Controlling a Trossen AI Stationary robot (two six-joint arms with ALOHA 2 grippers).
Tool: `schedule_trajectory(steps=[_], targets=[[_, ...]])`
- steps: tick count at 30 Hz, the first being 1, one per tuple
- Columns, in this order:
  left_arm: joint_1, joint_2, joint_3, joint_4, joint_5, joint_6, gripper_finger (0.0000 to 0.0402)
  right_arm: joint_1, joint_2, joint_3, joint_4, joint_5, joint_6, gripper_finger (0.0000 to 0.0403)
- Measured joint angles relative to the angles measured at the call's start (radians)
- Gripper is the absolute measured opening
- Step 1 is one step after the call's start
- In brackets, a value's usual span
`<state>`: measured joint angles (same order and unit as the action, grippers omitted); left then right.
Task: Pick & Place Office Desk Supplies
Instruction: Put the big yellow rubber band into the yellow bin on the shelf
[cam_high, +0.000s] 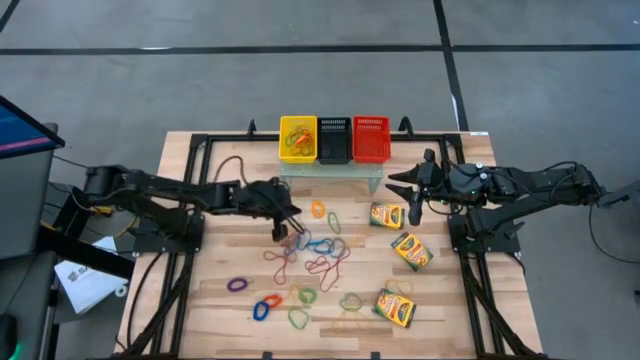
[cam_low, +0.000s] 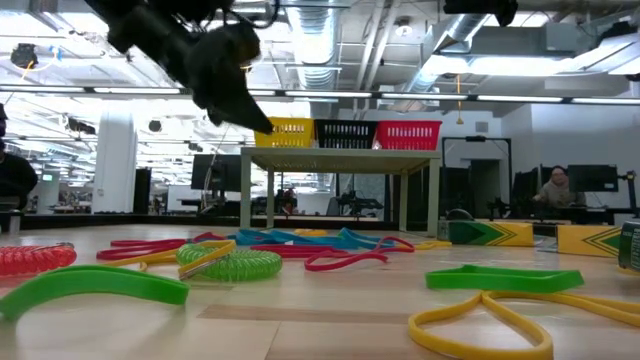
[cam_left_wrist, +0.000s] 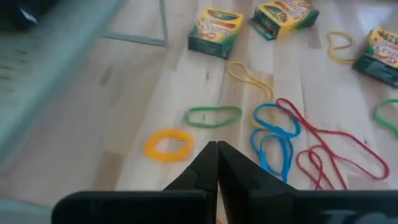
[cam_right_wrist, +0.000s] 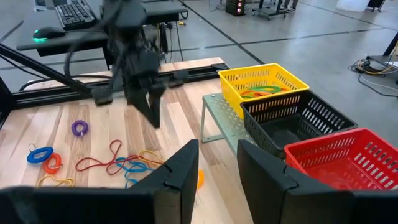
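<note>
Many thin rubber bands (cam_high: 310, 255) in red, blue, orange, green, purple and yellow lie flat on the wooden table (cam_high: 220, 260). Three yellow-and-green crayon boxes (cam_high: 388, 216) (cam_high: 410, 251) (cam_high: 395, 307) lie flat to their right. My left gripper (cam_high: 280, 228) hangs shut above the bands' far left part, pointing slantwise down. In the left wrist view its fingertips (cam_left_wrist: 217, 152) meet, and no band shows between them. My right gripper (cam_high: 405, 195) waits open, raised near the far right, with nothing between its fingers (cam_right_wrist: 217, 149).
A yellow basket (cam_high: 298, 138) with a few bands inside, a black basket (cam_high: 333, 140) and a red basket (cam_high: 370, 138) stand in a row on a small raised shelf (cam_high: 330, 172) at the table's far middle. Black rails frame the table's sides.
</note>
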<state>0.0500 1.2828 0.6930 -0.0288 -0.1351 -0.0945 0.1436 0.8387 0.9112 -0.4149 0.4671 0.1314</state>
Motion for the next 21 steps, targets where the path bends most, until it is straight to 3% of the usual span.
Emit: schedule_trajectory(steps=[6,11,15,21], targets=[[0.037,-0.038,-0.001,-0.121,-0.022,0.031,0.0002,0.000,0.000,0.000,-0.010,0.000,0.000,0.0108],[0.041,0.027,-0.001,-0.102,-0.061,0.094,0.0028,0.000,0.001,0.000,-0.026,-0.006,0.001,0.0108],[0.045,0.094,-0.001,-0.059,-0.050,0.125,0.0082,0.000,0.001,0.000,-0.029,-0.040,0.003,0.0108],[0.052,0.199,-0.001,-0.027,0.004,0.168,0.0196,0.000,0.001,0.000,-0.039,-0.051,0.003,0.0108]])
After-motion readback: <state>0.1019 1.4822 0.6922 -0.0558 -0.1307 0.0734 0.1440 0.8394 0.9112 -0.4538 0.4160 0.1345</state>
